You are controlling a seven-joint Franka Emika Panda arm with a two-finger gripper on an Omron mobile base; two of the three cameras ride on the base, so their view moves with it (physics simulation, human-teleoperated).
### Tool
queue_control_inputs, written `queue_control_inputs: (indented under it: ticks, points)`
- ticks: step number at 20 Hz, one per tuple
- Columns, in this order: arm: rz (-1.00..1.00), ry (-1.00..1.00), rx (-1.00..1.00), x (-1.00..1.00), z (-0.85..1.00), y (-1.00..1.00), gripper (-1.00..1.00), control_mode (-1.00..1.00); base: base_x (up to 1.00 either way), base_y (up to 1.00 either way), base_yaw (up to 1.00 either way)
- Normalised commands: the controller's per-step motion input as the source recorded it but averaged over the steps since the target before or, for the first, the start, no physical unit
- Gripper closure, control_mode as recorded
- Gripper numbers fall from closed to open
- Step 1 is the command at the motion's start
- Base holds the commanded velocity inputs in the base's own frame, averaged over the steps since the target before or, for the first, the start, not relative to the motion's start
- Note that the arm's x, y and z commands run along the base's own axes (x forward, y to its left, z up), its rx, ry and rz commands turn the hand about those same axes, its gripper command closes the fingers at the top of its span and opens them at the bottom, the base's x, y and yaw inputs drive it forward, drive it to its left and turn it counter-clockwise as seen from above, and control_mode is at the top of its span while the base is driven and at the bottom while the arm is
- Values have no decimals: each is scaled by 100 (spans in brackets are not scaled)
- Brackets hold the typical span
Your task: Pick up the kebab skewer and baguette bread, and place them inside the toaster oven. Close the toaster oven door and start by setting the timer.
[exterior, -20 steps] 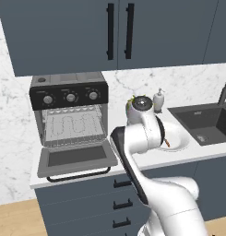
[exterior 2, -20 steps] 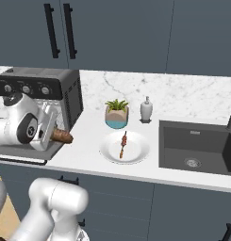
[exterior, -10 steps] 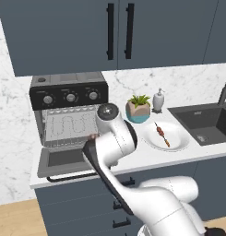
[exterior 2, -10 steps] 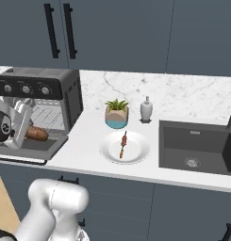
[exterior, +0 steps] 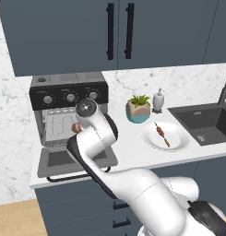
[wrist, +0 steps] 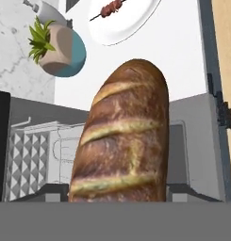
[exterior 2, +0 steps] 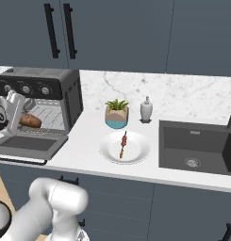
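Observation:
My gripper (exterior 2: 19,120) is shut on the baguette bread (exterior 2: 30,121), a golden-brown scored loaf held at the mouth of the toaster oven (exterior 2: 46,89), just above the wire rack. In the hand view the baguette bread (wrist: 122,141) hides my fingertips. One end of the loaf (exterior: 76,127) peeks out beside my arm. The toaster oven door (exterior: 77,159) hangs open and flat in front of the toaster oven (exterior: 68,94). The kebab skewer (exterior: 161,133) lies on a white plate (exterior: 176,143) to the right; the kebab skewer (exterior 2: 123,143) is untouched.
A potted plant (exterior 2: 117,114) and a soap dispenser (exterior 2: 146,109) stand behind the plate (exterior 2: 136,153). A dark sink (exterior 2: 197,146) lies at the far right. Dark cabinets hang above the marble counter (exterior: 133,152).
The arm swung left from beside the plate to the oven, carrying the baguette; the loaf now sits at the oven's opening above the open door.

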Motion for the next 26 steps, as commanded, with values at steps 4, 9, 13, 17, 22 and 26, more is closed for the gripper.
queue_control_inputs:
  ticks: [4, 9, 13, 17, 22, 26]
  points:
    - [-3, -1, 0, 59, 0, 30, 100, -100, 0, 0, 0]
    - [0, 0, 0, 51, 0, 16, 100, -100, 0, 0, 0]
    - [0, 0, 0, 45, -16, 17, 100, -100, 0, 0, 0]
    - [0, 0, 0, 20, -31, 2, 100, -100, 0, 0, 0]
    - [0, 0, 0, 20, -32, 0, 100, -100, 0, 0, 0]
    - [0, -2, 0, 29, -6, 0, 100, -100, 0, 0, 0]
